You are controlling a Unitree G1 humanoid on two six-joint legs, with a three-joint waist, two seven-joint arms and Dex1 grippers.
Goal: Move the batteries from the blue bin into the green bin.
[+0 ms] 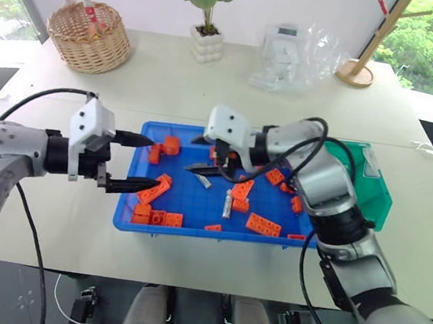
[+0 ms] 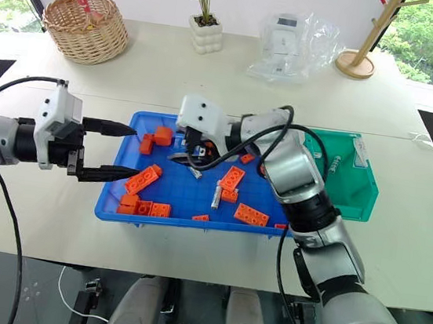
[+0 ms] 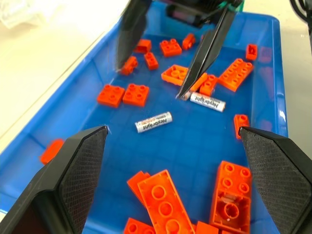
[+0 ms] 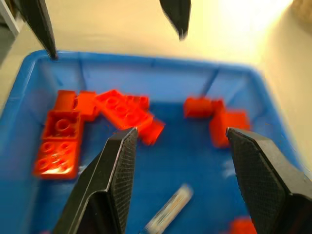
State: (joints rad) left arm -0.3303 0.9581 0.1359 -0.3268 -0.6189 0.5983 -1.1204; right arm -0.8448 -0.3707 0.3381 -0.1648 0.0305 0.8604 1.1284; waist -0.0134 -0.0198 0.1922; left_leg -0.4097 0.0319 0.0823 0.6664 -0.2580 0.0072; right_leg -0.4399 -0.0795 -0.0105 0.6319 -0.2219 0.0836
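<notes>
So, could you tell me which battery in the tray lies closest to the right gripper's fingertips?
The battery lying apart from the bricks; the other battery lies beside an orange brick.

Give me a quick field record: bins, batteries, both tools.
blue bin: on the table, holds orange bricks and two batteries
battery one: lying flat on the blue floor, free
battery two: lying flat beside a brick, right tool's fingertip nearer battery one
green bin: at the blue bin's right end
left tool: open, empty, at the blue bin's left rim
right tool: open, empty, above the blue bin
</notes>
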